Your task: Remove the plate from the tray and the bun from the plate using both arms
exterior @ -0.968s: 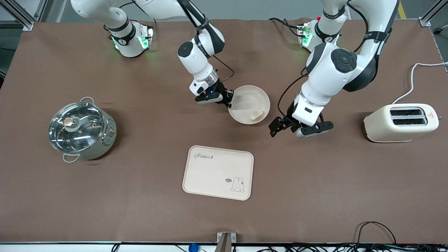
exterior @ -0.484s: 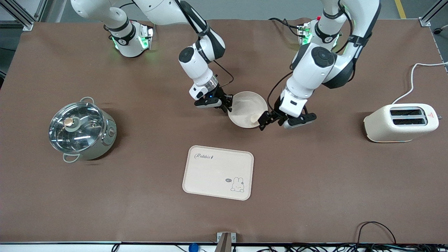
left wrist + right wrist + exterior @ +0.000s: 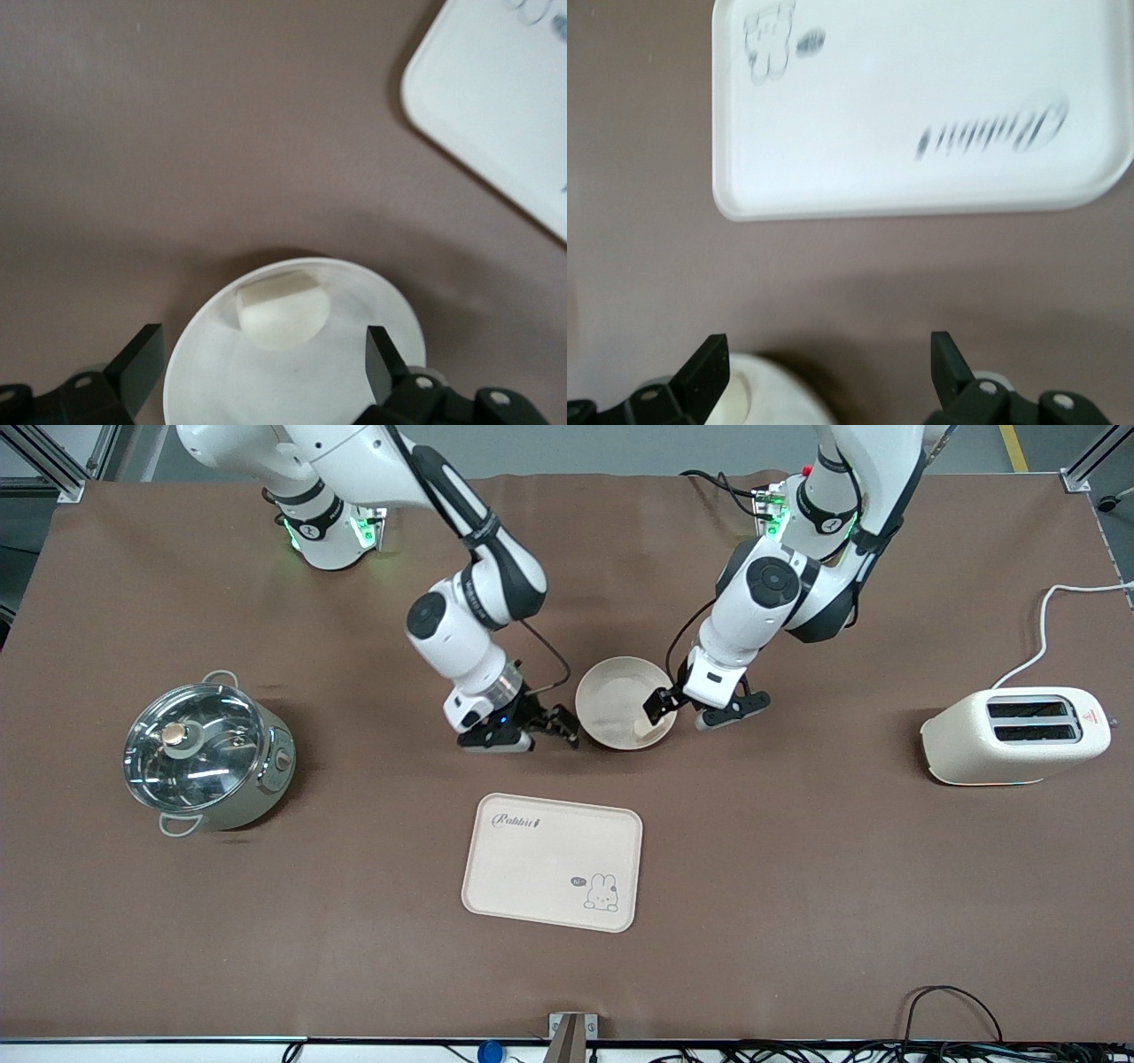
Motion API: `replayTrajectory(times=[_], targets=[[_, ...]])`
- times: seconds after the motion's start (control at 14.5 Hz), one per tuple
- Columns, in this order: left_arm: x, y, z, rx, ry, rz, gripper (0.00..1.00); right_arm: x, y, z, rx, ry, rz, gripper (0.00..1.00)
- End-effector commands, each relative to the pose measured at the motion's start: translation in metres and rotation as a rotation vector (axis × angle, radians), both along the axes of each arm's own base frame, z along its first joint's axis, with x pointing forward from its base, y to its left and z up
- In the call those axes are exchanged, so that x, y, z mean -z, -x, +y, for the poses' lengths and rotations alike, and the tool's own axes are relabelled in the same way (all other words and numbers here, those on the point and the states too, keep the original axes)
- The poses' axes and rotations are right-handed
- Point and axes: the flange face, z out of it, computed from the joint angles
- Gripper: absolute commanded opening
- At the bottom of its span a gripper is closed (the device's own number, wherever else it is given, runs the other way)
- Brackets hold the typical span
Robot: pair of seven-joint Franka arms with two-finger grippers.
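Across the front view, showing a brown, matte table (image 3: pixel 797 921) with the plate (image 3: pixel 611 695), round, cream and shallow, lying flat near the middle. Showing the bun (image 3: pixel 646 729), a pale rounded lump, sitting in the plate at the rim nearest the camera, partly hidden by a black finger. Hanging over that edge of the plate, the left gripper (image 3: pixel 704 710), jaws wide, gripping nothing. Sitting just beside the plate toward the right arm's end, the right gripper (image 3: pixel 523 735), jaws parted and empty, one fingertip close to the rim; contact not clear. Lying nearer the camera, the rectangular cream tray (image 3: pixel 496 868), reading "Rabbit" in script, with a small rabbit drawing and a tiny bubble too small to read. Standing at the right arm's end, a steel pot (image 3: pixel 208 755) with a glass lid; at the left arm's end, a cream toaster (image 3: pixel 1014 735), its red label unreadable.

From the left wrist view, looking down between wide black fingers (image 3: pixel 137 359) at the bun (image 3: pixel 283 308), smooth and flat-cut on one side, resting in the plate (image 3: pixel 213 372); plate cut off by the frame, tray corner (image 3: pixel 496 97) cropped.

From the right wrist view, showing spread fingers (image 3: pixel 704 367), a sliver of plate (image 3: pixel 771 398), and the tray (image 3: pixel 921 133), lettering blurred.
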Motion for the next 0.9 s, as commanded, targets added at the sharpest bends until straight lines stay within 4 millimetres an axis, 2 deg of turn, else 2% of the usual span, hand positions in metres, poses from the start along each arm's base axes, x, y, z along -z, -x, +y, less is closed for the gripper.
replayTrajectory(times=[0.0, 0.14, 0.21, 0.35, 0.41, 0.55, 0.83], targets=[[0.016, 0.010, -0.026, -0.024, 0.015, 0.029, 1.00, -0.039, -0.056, -0.035, -0.085, 0.067, 0.000, 1.00], [0.027, 0.012, -0.029, -0.025, 0.006, 0.046, 1.00, -0.089, -0.101, -0.065, -0.149, 0.147, 0.037, 1.00], [0.036, 0.010, -0.033, -0.011, 0.000, 0.052, 1.00, -0.107, -0.118, -0.088, -0.153, 0.171, 0.063, 1.00], [0.058, 0.002, -0.034, 0.053, -0.039, 0.047, 1.00, -0.123, -0.139, -0.136, -0.183, 0.222, 0.080, 1.00], [0.063, 0.001, -0.032, 0.073, -0.054, 0.043, 1.00, -0.131, -0.145, -0.165, -0.167, 0.247, 0.097, 1.00], [0.067, 0.000, -0.030, 0.077, -0.061, 0.043, 1.00, -0.160, -0.152, -0.220, -0.152, 0.355, 0.095, 1.00], [0.062, -0.011, -0.036, 0.073, -0.053, 0.036, 1.00, -0.216, -0.146, -0.310, -0.123, 0.430, 0.127, 1.00]])
